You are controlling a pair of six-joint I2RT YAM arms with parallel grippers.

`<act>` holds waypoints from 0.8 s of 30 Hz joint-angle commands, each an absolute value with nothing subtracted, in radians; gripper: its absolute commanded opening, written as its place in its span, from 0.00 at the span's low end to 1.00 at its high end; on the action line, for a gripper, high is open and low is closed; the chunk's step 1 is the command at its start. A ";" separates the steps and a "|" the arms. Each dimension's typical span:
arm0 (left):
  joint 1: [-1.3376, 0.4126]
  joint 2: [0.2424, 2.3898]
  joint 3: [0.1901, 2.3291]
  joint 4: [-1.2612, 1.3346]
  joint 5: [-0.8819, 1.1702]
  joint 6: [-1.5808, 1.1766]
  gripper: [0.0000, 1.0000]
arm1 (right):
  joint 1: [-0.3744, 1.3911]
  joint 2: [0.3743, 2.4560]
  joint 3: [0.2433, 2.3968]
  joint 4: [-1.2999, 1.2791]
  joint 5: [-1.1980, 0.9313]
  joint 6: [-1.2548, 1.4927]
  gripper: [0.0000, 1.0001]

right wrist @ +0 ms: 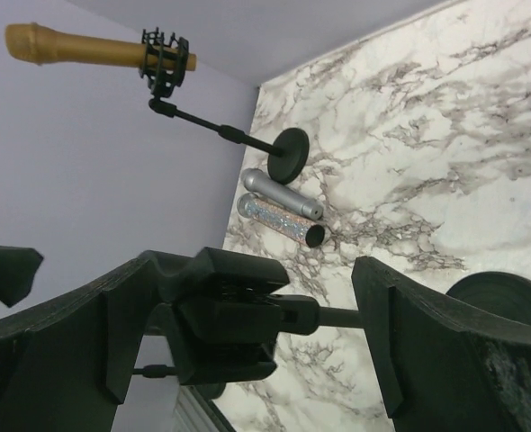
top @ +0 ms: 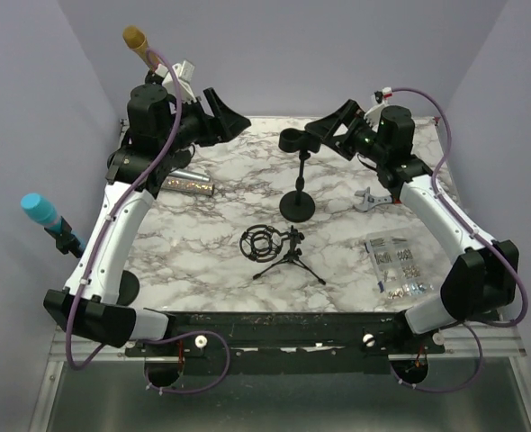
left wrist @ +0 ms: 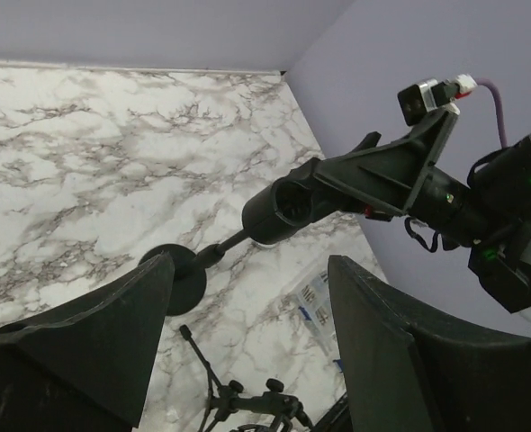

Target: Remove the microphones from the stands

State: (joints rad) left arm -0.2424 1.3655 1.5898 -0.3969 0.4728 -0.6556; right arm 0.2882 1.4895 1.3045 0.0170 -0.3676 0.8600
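Where the white marble surface (top: 229,216) nears the left wall, a smooth silver microphone (right wrist: 282,193) and a glittery silver microphone (right wrist: 274,219) lie side by side; the right hand (right wrist: 265,265) gapes open astride the tubular clip (left wrist: 283,211) of the black round-base stand (top: 297,205), the left hand (left wrist: 247,270) open nearby.

Glossy marble-look table (top: 213,256), matt black stand (top: 298,207), glittery microphone (top: 192,184)

The marble-patterned table (top: 220,243) carries a round-based stand (top: 298,206) upright near its middle, with a small tripod (top: 288,261) just in front of it. A silver microphone (right wrist: 279,194) and a glittery microphone (right wrist: 279,221) lie side by side, touching, at the back left. A wrench (top: 371,199) and a clear bag of small parts (top: 396,264) lie on the right.
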 commanded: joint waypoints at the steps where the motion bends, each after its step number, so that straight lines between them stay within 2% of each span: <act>1: -0.308 1.293 1.590 -0.457 0.348 -0.487 0.72 | 0.288 1.523 1.258 0.101 -0.450 0.886 1.00; 14: -0.399 1.076 1.381 -0.412 0.115 -0.310 0.73 | 0.288 1.551 1.081 0.076 -0.369 0.805 0.99; 24: -0.417 1.081 1.339 -0.380 0.127 -0.323 0.73 | 0.288 1.618 0.982 0.132 -0.377 0.794 0.99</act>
State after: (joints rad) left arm -0.4007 1.0904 1.3422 -0.4133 0.1677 -0.3496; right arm 0.2878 1.5402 1.0649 0.2966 -0.3954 0.8814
